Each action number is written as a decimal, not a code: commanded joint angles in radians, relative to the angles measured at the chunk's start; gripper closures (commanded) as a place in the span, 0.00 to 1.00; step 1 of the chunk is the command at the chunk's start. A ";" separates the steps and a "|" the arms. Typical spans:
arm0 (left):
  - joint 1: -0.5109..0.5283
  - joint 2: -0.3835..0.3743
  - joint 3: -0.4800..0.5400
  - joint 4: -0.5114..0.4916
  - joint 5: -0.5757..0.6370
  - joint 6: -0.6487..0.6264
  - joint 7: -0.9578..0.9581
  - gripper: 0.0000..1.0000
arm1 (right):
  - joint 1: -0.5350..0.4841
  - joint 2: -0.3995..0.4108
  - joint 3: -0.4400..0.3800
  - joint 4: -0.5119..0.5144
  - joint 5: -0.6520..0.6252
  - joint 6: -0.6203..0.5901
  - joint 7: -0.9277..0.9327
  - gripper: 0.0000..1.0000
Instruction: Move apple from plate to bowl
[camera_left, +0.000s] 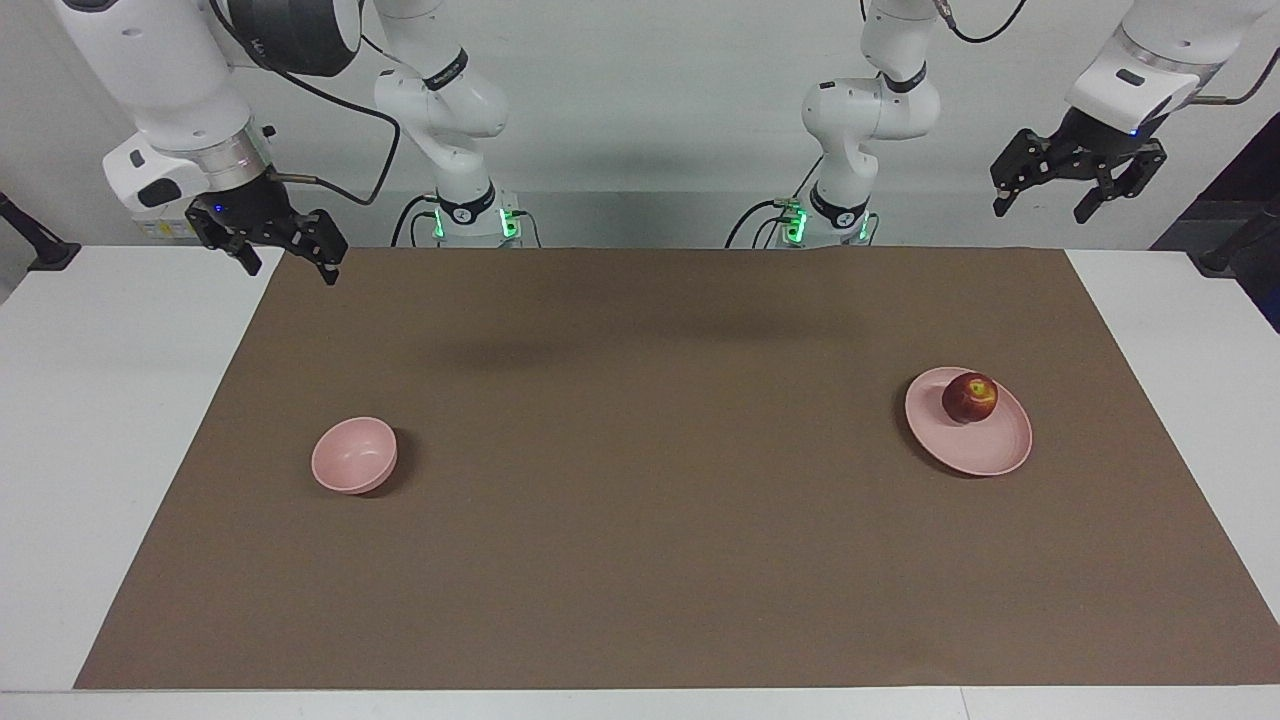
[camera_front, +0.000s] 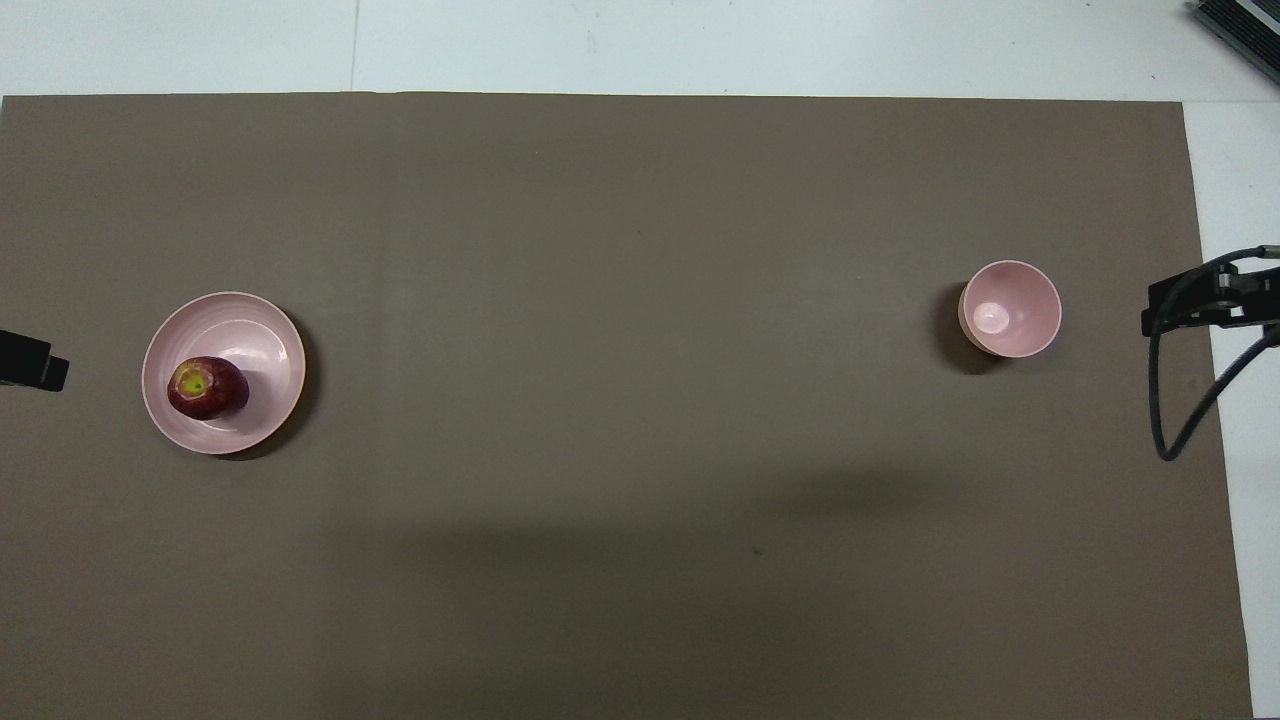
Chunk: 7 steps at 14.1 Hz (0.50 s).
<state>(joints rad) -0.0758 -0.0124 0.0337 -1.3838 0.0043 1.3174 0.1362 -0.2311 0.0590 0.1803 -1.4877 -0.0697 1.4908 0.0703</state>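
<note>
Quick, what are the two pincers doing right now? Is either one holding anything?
Left pincer: open, holding nothing, raised at the plate's end of the table.
Right pincer: open, holding nothing, raised at the bowl's end.

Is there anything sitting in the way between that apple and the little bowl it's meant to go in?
Nothing visible. Only bare brown mat lies between the apple on the plate and the bowl.

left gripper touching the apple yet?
Apart. The facing view shows the left gripper raised in the air, open, off the mat's edge at its own end, while the small dark-red apple sits on the flat pale-pink plate with bare mat between.
</note>
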 joint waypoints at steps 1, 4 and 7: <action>-0.004 -0.017 0.005 -0.017 -0.006 0.005 0.000 0.00 | -0.011 -0.024 0.005 -0.025 0.011 0.003 -0.024 0.00; -0.007 -0.017 0.005 -0.017 -0.006 0.000 -0.006 0.00 | -0.011 -0.024 0.005 -0.025 0.011 0.003 -0.024 0.00; -0.016 -0.017 0.005 -0.017 -0.006 -0.004 -0.012 0.00 | -0.011 -0.024 0.005 -0.025 0.011 0.003 -0.023 0.00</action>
<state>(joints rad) -0.0775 -0.0124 0.0307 -1.3838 0.0043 1.3174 0.1361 -0.2310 0.0590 0.1803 -1.4877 -0.0697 1.4908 0.0703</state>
